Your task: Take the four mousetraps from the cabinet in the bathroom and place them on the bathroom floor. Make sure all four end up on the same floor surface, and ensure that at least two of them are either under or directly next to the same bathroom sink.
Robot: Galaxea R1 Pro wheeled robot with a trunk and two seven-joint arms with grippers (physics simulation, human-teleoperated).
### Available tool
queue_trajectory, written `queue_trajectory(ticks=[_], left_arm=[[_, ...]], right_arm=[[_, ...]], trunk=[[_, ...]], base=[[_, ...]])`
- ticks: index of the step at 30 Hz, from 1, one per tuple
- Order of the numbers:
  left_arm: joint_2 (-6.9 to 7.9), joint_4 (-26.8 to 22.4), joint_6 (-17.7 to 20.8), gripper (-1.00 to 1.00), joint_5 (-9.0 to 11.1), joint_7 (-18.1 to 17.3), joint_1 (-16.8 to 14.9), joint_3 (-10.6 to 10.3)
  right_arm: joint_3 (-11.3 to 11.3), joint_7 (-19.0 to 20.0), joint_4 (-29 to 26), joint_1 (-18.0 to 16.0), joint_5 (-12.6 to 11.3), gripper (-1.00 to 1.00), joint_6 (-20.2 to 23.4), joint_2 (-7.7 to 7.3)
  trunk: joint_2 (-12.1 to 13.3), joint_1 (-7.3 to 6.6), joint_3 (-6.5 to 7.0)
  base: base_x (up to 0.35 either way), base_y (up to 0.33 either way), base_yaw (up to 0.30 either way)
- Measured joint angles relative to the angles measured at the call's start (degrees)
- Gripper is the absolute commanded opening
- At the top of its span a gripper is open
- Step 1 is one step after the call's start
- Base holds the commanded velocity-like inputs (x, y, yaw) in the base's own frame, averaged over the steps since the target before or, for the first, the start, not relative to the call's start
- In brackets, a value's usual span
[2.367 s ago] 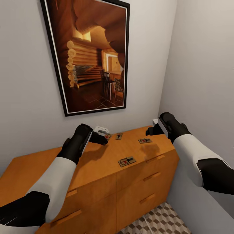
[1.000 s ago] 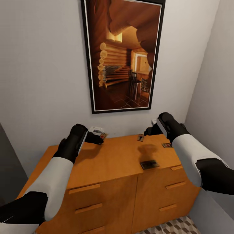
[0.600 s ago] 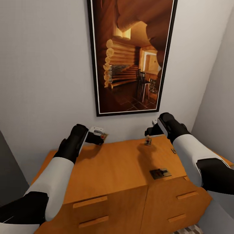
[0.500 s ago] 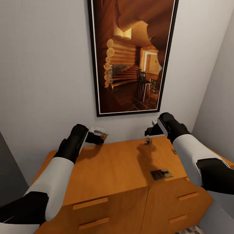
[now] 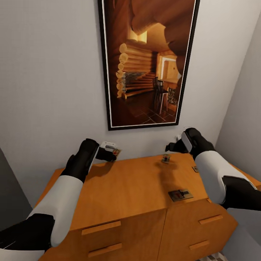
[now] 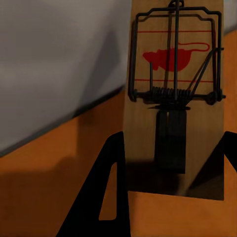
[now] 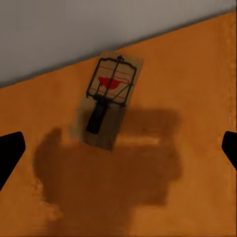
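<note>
The wall (image 5: 43, 72) carries a framed cabin picture (image 5: 148, 61) above the cabinet (image 5: 127, 188), whose orange-brown top lies under both arms. The left fingers (image 5: 111, 152) are clamped on a mousetrap (image 6: 173, 98), its board pinched between them over the cabinet's back edge near the wall. The right fingers (image 5: 172, 146) are spread wide apart, hovering above a second mousetrap (image 7: 109, 98), which lies flat on the top, near the wall. A third mousetrap (image 5: 180, 195) lies at the front edge, nearer the robot than the right fingers.
</note>
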Motion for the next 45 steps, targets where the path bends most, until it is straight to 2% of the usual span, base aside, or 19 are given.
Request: queue_trajectory(ticks=[3,5,8,13,15,18,22,25,27,29,31,34,37,41,45], left_arm=[[-0.04,0.2,0.0,-1.0,0.0,0.0,0.0,0.0],[-0.05,0.4,0.0,-1.0,0.0,0.0,0.0,0.0],[-0.06,0.5,0.0,-1.0,0.0,0.0,0.0,0.0],[-0.06,0.6,0.0,-1.0,0.1,-0.1,0.0,0.0],[-0.14,1.1,0.1,-1.0,1.9,-0.2,0.6,-0.1],[-0.35,1.7,0.0,-1.0,1.9,-4.5,1.0,-0.1],[-0.6,2.8,0.0,-1.0,2.4,-5.8,1.0,-0.1],[-1.05,4.2,0.0,-1.0,2.7,-5.3,0.4,-0.2],[-1.21,4.8,0.0,-1.0,3.4,-4.5,0.1,-0.2],[-1.27,5.1,0.1,-1.0,5.7,-2.5,0.1,-0.3],[-1.22,5.1,0.0,-1.0,5.9,-3.6,0.0,-0.2],[-0.99,5.2,0.0,-1.0,10.2,-6.6,0.0,-0.4],[-0.93,5.2,0.0,-1.0,12.7,-7.8,0.0,-0.5],[-0.99,5.2,0.0,-1.0,14.3,-8.4,0.0,-0.8],[-1.45,4.8,0.0,-1.0,15.0,-8.7,0.0,-1.6]], right_arm=[[-4.6,-5.6,0.3,0.0,-0.2,1.0,-1.3,0.24],[-6.4,-8.4,0.4,0.0,-0.3,1.0,-1.8,0.34],[-7.4,-10.1,0.5,0.0,-0.3,1.0,-2.1,0.38],[-8.0,-11.0,0.5,0.0,-0.3,1.0,-2.2,0.4],[-8.2,-11.1,0.5,0.0,-0.3,1.0,-2.3,0.42],[-8.2,-11.2,0.5,0.0,-0.4,1.0,-2.3,0.43],[-8.3,-11.2,0.5,0.0,-0.4,1.0,-2.3,0.43],[-8.3,-11.3,0.5,0.0,-0.4,1.0,-2.3,0.44],[-8.3,-11.3,0.6,0.0,-0.4,1.0,-2.4,0.48],[-8.3,-11.3,0.6,0.0,-0.5,1.0,-2.4,0.78],[-8.3,-11.3,0.6,0.1,-0.4,1.0,-2.4,1.1],[-8.3,-11.3,1.1,0.1,-0.4,1.0,-2.4,1.68],[-8.3,-11.3,1.6,0.1,-0.4,1.0,-2.4,1.92],[-8.4,-11.3,2.3,0.0,-0.4,1.0,-2.5,2.16],[-8.3,-11.3,2.8,0.0,-0.3,1.0,-2.8,2.21]], trunk=[[0.0,0.0,0.0],[0.0,0.0,0.0],[0.0,0.0,0.0],[0.0,-0.02,0.0],[0.0,-0.04,0.0],[0.0,-0.03,0.0],[0.0,-0.02,-0.01],[0.0,-0.01,-0.01],[0.0,-0.01,-0.01],[0.0,-0.01,-0.01],[0.0,0.0,0.0],[0.0,0.0,0.0],[0.0,0.0,0.0],[0.0,0.0,0.0],[0.0,0.0,0.0]], base=[[0.0,0.0,0.0],[0.0,0.0,0.0],[0.009,0.0,0.0],[0.156,0.0,0.0],[0.253,0.0,0.0],[0.158,0.0,0.0],[0.058,0.0,0.0],[0.016,0.0,0.0],[0.006,0.0,0.0],[0.003,0.0,0.0],[0.002,0.0,0.0],[0.0,0.0,0.0],[0.0,0.0,0.0],[0.0,0.0,0.0],[0.0,0.0,0.0]])
